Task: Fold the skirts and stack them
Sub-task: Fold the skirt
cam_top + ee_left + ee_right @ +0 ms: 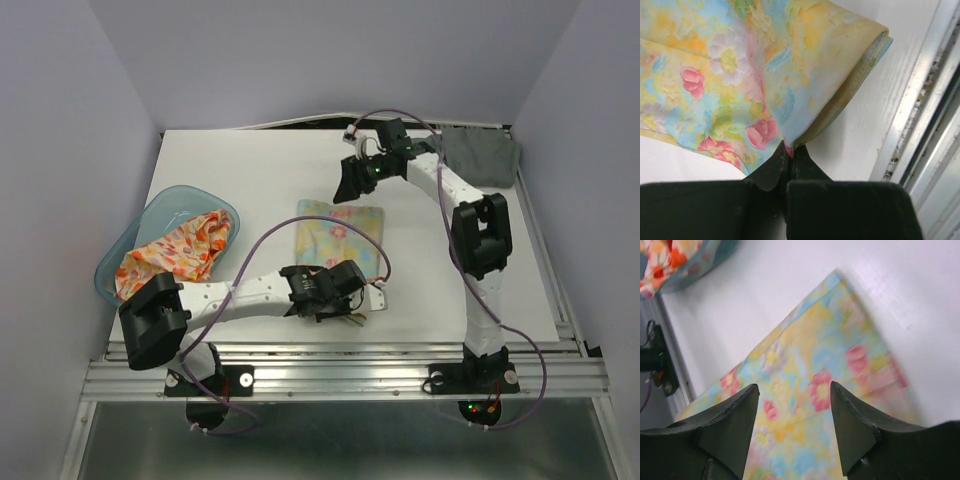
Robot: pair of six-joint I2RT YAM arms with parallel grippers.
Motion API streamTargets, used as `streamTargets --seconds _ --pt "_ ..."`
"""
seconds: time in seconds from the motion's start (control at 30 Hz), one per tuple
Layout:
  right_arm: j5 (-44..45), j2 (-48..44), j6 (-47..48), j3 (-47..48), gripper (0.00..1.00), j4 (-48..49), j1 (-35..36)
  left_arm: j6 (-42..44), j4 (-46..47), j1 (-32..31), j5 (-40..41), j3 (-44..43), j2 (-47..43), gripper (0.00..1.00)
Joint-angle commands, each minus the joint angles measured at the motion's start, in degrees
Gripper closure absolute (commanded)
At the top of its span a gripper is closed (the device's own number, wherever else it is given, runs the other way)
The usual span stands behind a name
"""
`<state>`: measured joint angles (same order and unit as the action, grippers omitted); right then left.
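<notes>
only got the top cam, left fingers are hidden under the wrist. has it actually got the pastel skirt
Observer: Yes. In the left wrist view the left gripper is shut on the edge of the pastel floral skirt, where the cloth is folded double.
Operator: ok and the right one, open or shut, cant tell from up here
Observer: Open. In the right wrist view the right gripper has its fingers wide apart, with the skirt showing between them. The tips do not touch the cloth.
</notes>
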<state>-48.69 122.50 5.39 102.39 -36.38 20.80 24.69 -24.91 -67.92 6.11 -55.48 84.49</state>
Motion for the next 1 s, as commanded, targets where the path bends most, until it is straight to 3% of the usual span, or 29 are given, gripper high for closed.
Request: streamTargets --seconds 0.0,0.13,0.27,0.37,0.6,0.97 --pt "5.6 8.2 -0.6 11.0 0.35 0.7 -0.9 -2.1 -6.5 -0.5 -5.8 -3.9 -2.7 1.0" --pt "7.8 16.2 -0.5 15.9 0.36 0.8 -0.9 -1.7 -9.0 -0.5 -10.8 -7.3 -2.8 1.0" --pt "2.6 19.2 0.7 13.5 0.44 -0.4 -0.2 -0.5 -13.0 -0.4 -13.1 -11.7 -2.4 1.0" --pt "-3.9 18.3 2.4 7.8 0.53 -1.8 0.5 0.6 -16.3 0.2 -14.9 -16.2 -1.4 1.0" --pt "-9.2 14.1 9.4 -2.9 0.7 -5.7 3.0 4.0 -23.0 7.2 -19.5 -28.3 5.1 1.0" --pt "-14.0 9.6 10.1 -9.4 0.74 -6.1 3.6 12.7 -18.3 17.0 -16.0 -32.8 16.1 1.0"
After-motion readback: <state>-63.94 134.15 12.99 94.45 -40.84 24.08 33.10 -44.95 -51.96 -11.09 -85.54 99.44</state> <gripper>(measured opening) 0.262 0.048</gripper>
